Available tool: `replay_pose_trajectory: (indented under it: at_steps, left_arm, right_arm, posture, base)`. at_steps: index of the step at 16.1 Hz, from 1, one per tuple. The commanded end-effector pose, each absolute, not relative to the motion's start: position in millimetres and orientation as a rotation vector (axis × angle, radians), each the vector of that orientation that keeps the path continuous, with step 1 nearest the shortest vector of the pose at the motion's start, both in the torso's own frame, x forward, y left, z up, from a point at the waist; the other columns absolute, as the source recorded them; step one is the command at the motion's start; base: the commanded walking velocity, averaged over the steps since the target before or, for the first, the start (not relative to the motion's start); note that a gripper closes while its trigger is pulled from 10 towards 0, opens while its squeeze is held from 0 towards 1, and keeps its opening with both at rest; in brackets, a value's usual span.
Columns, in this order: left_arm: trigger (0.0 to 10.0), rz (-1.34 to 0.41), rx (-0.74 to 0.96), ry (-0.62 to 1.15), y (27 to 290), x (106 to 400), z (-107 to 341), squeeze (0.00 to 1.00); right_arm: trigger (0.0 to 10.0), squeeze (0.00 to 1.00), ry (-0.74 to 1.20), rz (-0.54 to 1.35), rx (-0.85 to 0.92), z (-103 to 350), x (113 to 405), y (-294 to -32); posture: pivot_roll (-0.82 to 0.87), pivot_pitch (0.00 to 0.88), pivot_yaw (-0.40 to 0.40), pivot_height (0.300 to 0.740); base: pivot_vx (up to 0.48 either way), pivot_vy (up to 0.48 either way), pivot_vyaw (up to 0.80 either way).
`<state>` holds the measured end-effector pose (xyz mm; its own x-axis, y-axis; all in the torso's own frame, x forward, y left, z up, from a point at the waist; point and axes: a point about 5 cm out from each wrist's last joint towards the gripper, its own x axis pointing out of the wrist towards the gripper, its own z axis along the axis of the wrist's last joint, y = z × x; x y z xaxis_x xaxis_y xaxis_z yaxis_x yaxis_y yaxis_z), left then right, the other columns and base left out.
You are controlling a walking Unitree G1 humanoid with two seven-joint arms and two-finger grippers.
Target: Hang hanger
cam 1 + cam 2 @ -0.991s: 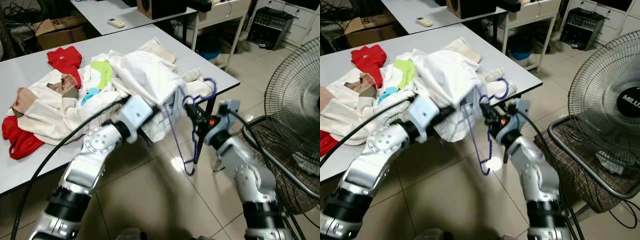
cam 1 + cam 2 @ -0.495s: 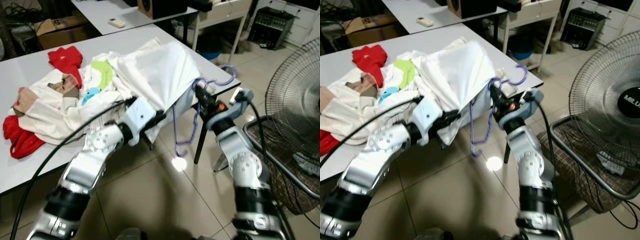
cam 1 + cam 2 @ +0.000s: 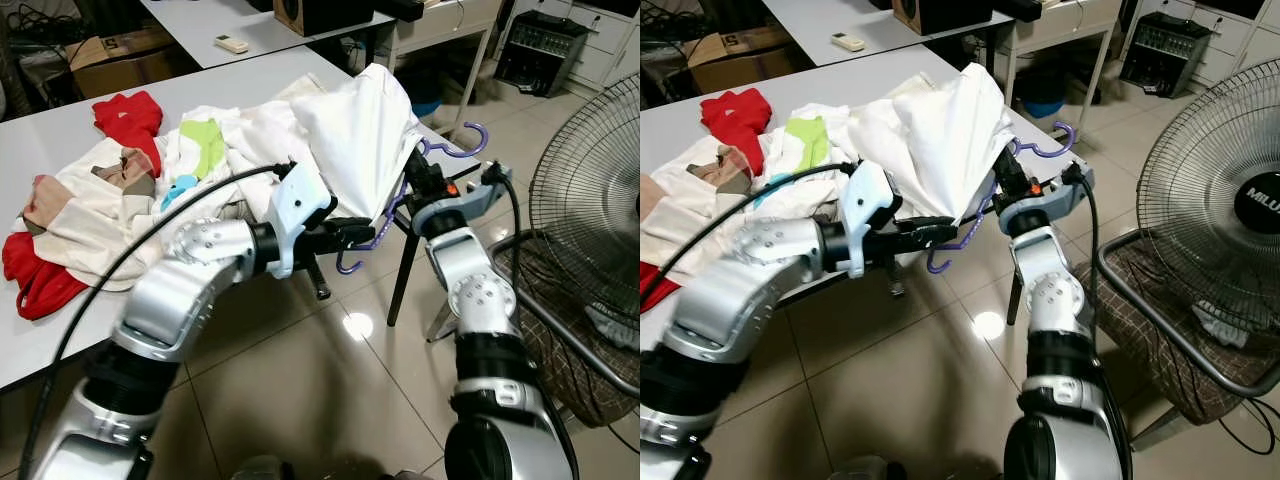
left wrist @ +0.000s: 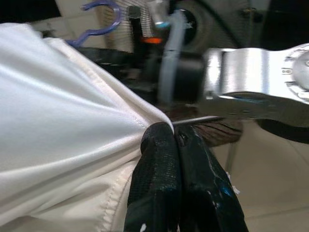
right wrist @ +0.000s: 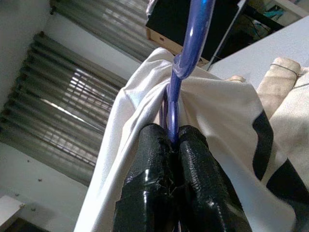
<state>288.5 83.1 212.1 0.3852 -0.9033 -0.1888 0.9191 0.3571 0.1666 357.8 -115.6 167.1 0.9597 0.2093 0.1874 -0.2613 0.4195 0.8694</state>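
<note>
Both claws pinch: left (image 4: 176,140) shirt (image 3: 355,140), right (image 5: 171,140) half-hidden hanger (image 3: 450,150).

A pale grey surface (image 3: 60,130) carries a heap of laundry: a red garment (image 3: 128,118) at the far side, another red piece (image 3: 30,280) at the near left edge, a lime-green item (image 3: 208,143) and cream cloth (image 3: 90,225) between them. Behind it, a second surface (image 3: 215,20) holds a small remote control (image 3: 232,45), with a cardboard box (image 3: 115,58) beside it (on the floor). To the right, a large fan (image 3: 590,190) stands beside a checked cushion (image 3: 560,340) on the tiled floor (image 3: 330,400).
</note>
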Motion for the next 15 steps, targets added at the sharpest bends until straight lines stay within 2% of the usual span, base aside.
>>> replay_pose_trajectory:
  at_steps: [1, 7, 13, 14, 15]
  left_arm:
    - [0.0, -1.227, 0.253, 0.074, 81.0, 283.9, 217.4, 0.0]
    - [0.0, -1.302, 0.164, 0.173, 72.2, 274.3, 219.3, 0.0]
    - [0.0, -1.208, 0.102, 0.192, 70.0, 283.0, 217.5, 0.0]
    - [1.5, -1.116, 0.155, 0.198, 73.7, 292.4, 211.4, 0.0]
    - [1.4, -1.054, 0.177, 0.19, 76.4, 298.7, 209.6, 0.0]
  right_arm:
    - [10.0, 0.0, -0.073, 0.32, 1.12, 180.5, 363.3, -101.1]
    - [10.0, 0.0, -0.074, 0.273, 1.198, 188.5, 373.8, -90.6]
    - [10.0, 0.0, -0.057, 0.208, 1.383, 189.2, 380.9, -87.3]
    - [10.0, 0.0, -0.054, 0.214, 1.448, 191.8, 381.7, -84.7]
    - [10.0, 0.0, -0.051, 0.215, 1.473, 192.7, 382.0, -83.6]
  posture:
    - [0.07, 0.028, 0.063, 0.74]
    - [0.07, 0.033, 0.065, 0.74]
    - [0.08, 0.031, 0.057, 0.74]
    - [0.08, 0.028, 0.056, 0.74]
    - [0.08, 0.028, 0.056, 0.74]
  base:
    - [0.0, 0.0, 0.0]
    - [0.0, 0.0, 0.0]
    - [0.0, 0.0, 0.0]
    - [0.0, 0.0, 0.0]
    - [0.0, 0.0, 0.0]
